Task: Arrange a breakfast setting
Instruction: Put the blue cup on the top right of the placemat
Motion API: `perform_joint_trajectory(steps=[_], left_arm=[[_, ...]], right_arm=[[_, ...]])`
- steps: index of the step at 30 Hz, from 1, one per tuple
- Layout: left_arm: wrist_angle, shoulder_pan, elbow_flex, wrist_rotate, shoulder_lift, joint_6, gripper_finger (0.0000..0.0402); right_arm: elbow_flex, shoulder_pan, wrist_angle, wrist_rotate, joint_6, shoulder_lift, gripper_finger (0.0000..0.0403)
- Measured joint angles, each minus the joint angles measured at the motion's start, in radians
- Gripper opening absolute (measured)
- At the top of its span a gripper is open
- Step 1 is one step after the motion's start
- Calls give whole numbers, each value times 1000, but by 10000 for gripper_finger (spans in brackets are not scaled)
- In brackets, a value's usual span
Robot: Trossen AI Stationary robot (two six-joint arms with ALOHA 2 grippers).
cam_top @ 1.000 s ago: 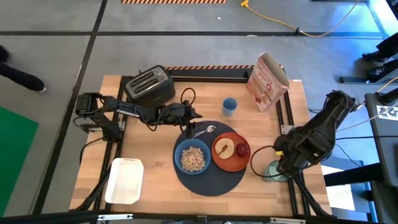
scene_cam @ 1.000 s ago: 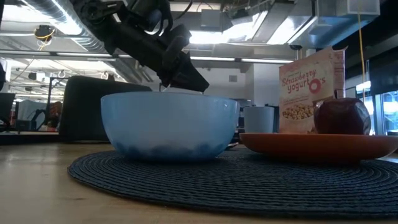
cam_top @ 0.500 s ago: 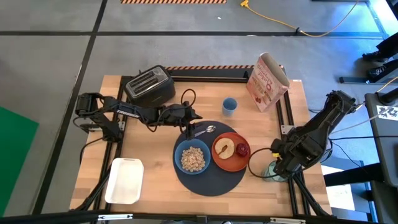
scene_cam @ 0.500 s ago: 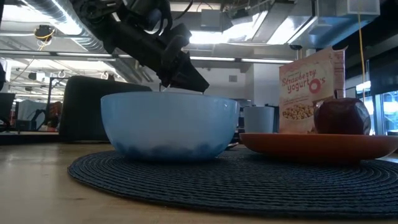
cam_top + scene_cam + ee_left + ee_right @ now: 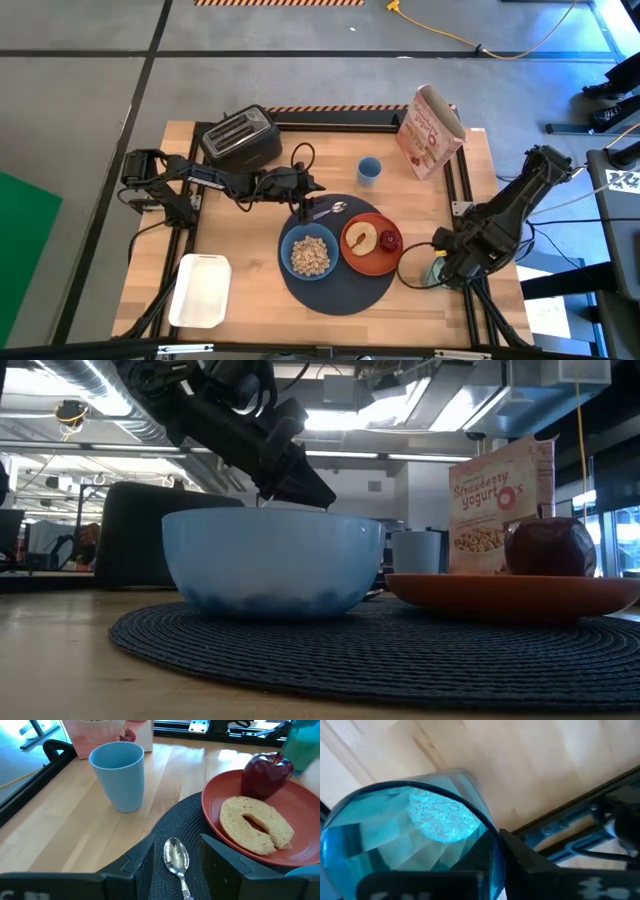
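Observation:
A round dark-navy placemat (image 5: 340, 292) holds a light-blue bowl (image 5: 310, 253) of cereal and an orange-red plate (image 5: 366, 264) with a toast slice (image 5: 360, 238) and a red fruit (image 5: 390, 241). A metal spoon (image 5: 177, 862) lies on the mat's far edge. My left gripper (image 5: 303, 205) is open and low over it, one finger on each side of the spoon's bowl end, not touching. My right gripper (image 5: 442, 268) is shut on the green-tinted glass (image 5: 415, 835) near the table's right edge, right of the mat. My right gripper holds the glass at its rim (image 5: 487, 837), coming from above. One dark finger (image 5: 520, 857) lies against the outside of the wall; the other finger is inside the glass. The glass stands roughly upright. I cannot tell whether its base is on the table.
A blue cup (image 5: 369, 169) stands just beyond the mat. A cereal box (image 5: 430, 130) stands at the far right and a black toaster (image 5: 240, 140) at the far left. A white container (image 5: 200, 290) lies near left. A metal rail (image 5: 460, 200) runs along the right edge.
My right gripper has moved a little down and closed on the glass. My left gripper has kept still over the spoon.

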Motion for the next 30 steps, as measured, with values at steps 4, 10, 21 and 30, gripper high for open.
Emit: perform_joint_trajectory(steps=[4, 10, 21, 30], left_arm=[[0, 2, 0, 0, 0, 0, 147], [10, 2, 0, 0, 0, 6, 147], [12, -6, 0, 0, 0, 9, 147], [6, -4, 0, -1, 0, 9, 147]], right_arm=[[50, -20, -129, -1, -6, -24, 6], [166, -108, -227, 95, -132, -86, 4], [318, -551, -227, 334, -502, -123, 2], [391, -878, -159, 379, -767, -8, 1]])
